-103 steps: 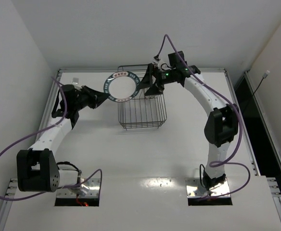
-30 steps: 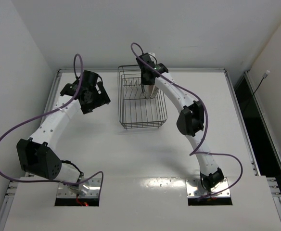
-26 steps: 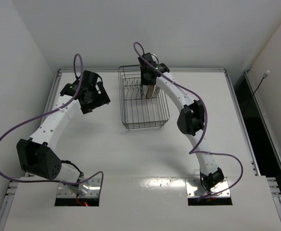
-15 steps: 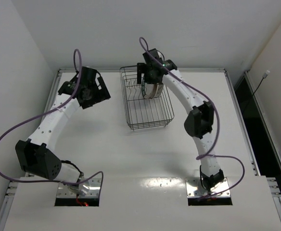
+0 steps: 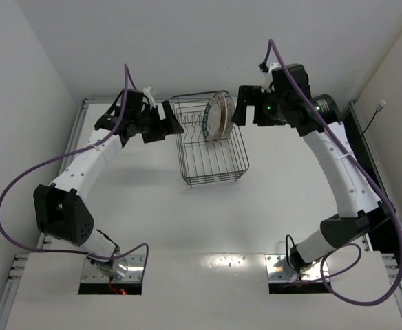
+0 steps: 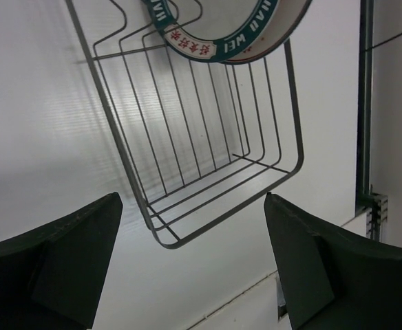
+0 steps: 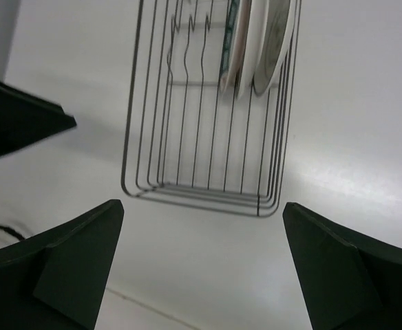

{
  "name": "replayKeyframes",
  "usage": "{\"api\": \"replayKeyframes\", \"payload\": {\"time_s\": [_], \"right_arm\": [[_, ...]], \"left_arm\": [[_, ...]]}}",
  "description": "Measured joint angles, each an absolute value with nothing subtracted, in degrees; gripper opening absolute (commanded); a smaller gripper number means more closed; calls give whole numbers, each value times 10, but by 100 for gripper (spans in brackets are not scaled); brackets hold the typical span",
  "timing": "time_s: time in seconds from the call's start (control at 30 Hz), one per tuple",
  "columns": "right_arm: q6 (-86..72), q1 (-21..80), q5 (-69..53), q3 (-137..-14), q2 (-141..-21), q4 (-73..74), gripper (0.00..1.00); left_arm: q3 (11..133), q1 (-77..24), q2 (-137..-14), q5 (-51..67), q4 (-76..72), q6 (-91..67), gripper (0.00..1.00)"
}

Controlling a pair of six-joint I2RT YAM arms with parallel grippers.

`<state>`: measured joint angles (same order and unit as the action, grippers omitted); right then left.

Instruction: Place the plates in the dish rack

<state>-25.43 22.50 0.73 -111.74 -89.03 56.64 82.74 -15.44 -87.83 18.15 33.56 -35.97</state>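
Observation:
The dish rack [image 5: 212,148], a dark wire basket, stands at the back middle of the table. The plates [image 5: 217,117] stand on edge among its tines at the far end. One has a teal patterned rim [image 6: 211,48]; the right wrist view shows the plates [image 7: 259,41] edge-on. My left gripper [image 5: 169,122] hovers open just left of the rack with nothing between its fingers [image 6: 56,265]. Just right of the plates, my right gripper [image 5: 243,110] is also open and empty, and its fingers [image 7: 339,268] are spread wide above the table.
The white table [image 5: 208,220] ends at a raised rim along the back and sides. White walls close in behind and to the left. Purple cables [image 5: 22,185] loop off both arms. The near half of the rack [image 7: 201,151] holds nothing.
My right gripper opened, let go of a plate in the rack and drew back up and to the right. The left gripper swung in toward the rack's left side. The rack shifted slightly.

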Motion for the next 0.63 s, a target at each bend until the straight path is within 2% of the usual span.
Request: {"api": "replayKeyframes", "payload": {"time_s": [0.13,0.33,0.63], "right_arm": [[-252,219,-32,-1048,-886,597,100],[-252,207,-32,-1016,-837,630,100],[-259,203,40,-953,-705,654,100]], "left_arm": [[826,-154,-881,220,310,-367,83],[813,-154,-860,233,300,-366,83],[646,-155,-634,136,300,-378,87]]}}
